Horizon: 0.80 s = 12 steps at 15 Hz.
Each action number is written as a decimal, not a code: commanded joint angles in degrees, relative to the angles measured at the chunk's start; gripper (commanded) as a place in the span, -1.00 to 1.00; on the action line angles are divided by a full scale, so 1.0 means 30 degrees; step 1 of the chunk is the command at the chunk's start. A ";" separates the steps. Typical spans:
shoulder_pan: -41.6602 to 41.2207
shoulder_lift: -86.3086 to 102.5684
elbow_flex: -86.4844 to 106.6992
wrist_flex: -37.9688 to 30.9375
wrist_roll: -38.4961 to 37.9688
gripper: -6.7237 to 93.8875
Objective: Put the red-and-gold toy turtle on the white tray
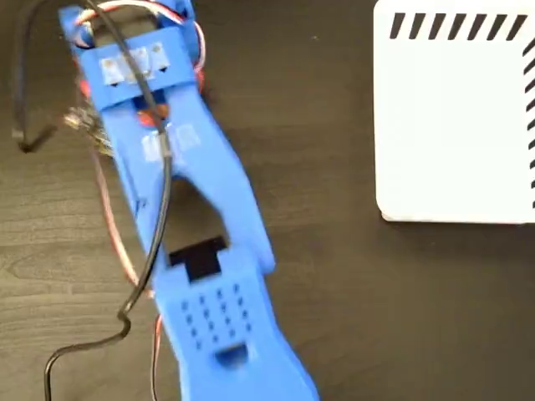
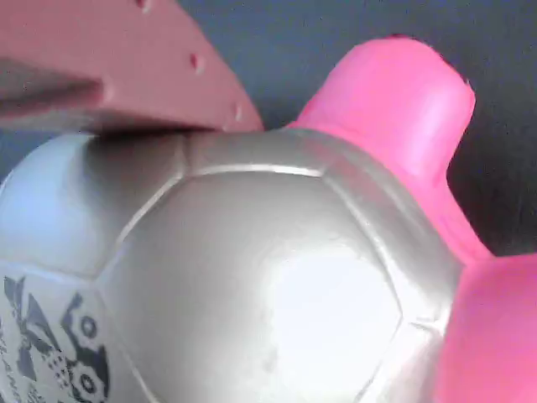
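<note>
Pressing close on the turtle, tool grip unclear; tray, far right, has nothing on it.

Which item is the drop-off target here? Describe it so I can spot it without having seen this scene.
In the fixed view, look past the blue arm to the upper right of the dark wooden table. There lies the white tray, flat, with rounded corners. Black diagonal stripes along its edges set it apart.
</note>
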 commanded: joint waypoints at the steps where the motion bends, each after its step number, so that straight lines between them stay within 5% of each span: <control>1: -0.0527 0.6299 0.0645 0.0234 0.3193 -0.86; 6: 0.1318 1.3887 0.3926 0.0527 0.7383 -0.86; 12: 0.7354 1.9131 0.8467 0.0469 1.1543 -0.86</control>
